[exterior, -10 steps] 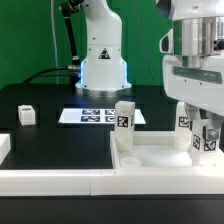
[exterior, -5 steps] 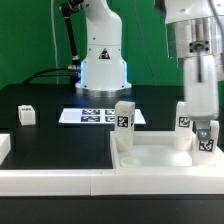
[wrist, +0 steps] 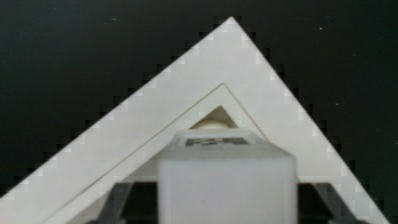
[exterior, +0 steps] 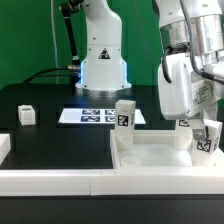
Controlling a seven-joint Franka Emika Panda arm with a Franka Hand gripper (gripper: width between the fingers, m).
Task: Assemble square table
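Observation:
The white square table top [exterior: 150,166] lies at the front right with its rim up. Two white tagged legs stand upright in it, one [exterior: 123,117] at its left corner and one [exterior: 185,128] further right. My gripper [exterior: 206,132] is at the top's near right corner, shut on a third upright leg [exterior: 208,140]. In the wrist view that leg [wrist: 222,178] fills the space between my dark fingers [wrist: 130,197], above a corner of the table top [wrist: 160,112]. A fourth leg [exterior: 26,115] lies loose on the black table at the exterior view's left.
The marker board [exterior: 92,116] lies flat in front of the robot base [exterior: 101,62]. White border rails run along the front edge [exterior: 50,182] and at the left [exterior: 5,147]. Black cables hang behind at the left.
The wrist and hand have turned about the vertical axis over the right corner leg. The leg stays in the same spot; the other parts have not moved.

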